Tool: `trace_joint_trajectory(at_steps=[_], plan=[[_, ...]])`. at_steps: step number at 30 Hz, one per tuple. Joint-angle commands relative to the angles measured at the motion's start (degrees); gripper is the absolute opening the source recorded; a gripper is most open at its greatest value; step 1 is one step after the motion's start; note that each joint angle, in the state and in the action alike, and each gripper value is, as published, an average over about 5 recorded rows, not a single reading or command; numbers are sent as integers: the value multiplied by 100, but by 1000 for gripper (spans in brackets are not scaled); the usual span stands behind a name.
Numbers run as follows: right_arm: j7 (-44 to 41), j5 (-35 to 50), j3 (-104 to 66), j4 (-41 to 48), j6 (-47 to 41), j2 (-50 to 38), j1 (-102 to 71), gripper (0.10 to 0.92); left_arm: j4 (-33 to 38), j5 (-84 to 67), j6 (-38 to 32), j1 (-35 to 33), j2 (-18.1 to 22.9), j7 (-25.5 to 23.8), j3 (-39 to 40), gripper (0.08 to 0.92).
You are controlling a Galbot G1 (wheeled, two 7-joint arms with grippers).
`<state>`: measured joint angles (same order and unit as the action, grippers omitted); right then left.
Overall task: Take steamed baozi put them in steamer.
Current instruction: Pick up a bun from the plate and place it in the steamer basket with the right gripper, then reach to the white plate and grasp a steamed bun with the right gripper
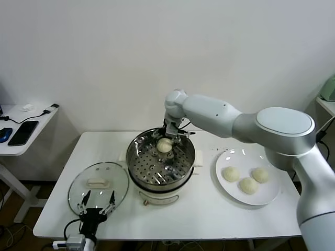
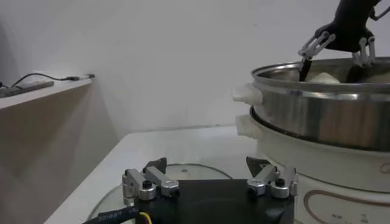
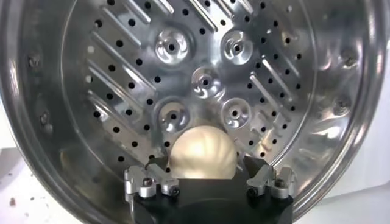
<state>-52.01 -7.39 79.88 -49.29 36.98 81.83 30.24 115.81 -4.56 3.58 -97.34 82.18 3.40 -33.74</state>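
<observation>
R claw over steamer rear, open around bun on tray. 3 buns on plate. L claw spread apart, idle near lid at tabletop front.

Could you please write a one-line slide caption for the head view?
Right gripper straddles a cream-white round bun inside the shiny steel steamer; three buns remain on the flat white plate.

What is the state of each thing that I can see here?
Right gripper: inside the steamer, fingers around one baozi.
That baozi: on the perforated tray.
Steamer: uncovered.
Glass lid: flat on the table.
Plate: holds three baozi.
Left gripper: open, over the lid's near edge.
</observation>
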Motion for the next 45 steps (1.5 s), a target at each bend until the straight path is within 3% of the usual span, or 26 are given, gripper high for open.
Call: trace_joint_trajectory(at_steps=[1,6,12,16,25,34,45], plan=[[-447,1203,238,-413,25,-262,678,823,8,6,5,-5,4,0,4,823],[-1158,3340,1263,-965,-295,-790,1932,823,47,60,3,-49,34,-29,50,823],[-1060,4715,2551,-1943,-2463,-2317,3090,823,80,65,8,-60,49,-35,55,823],[-669,4651,3265,-2672,-3784,-3335,3330,823,85,37,8,-28,23,-34,36,823],[38,4613,3323,-3488,-5129,-4322,2118,823,18,8,-2,7,3,-33,0,823],[282,4066,1865,-2461,-5394,-3994,123,823,7,25,-27,-56,43,-5,-46,823],[405,3498,897,-1317,-5358,-3422,-875,823,-124,34,-77,-35,34,10,-83,823]])
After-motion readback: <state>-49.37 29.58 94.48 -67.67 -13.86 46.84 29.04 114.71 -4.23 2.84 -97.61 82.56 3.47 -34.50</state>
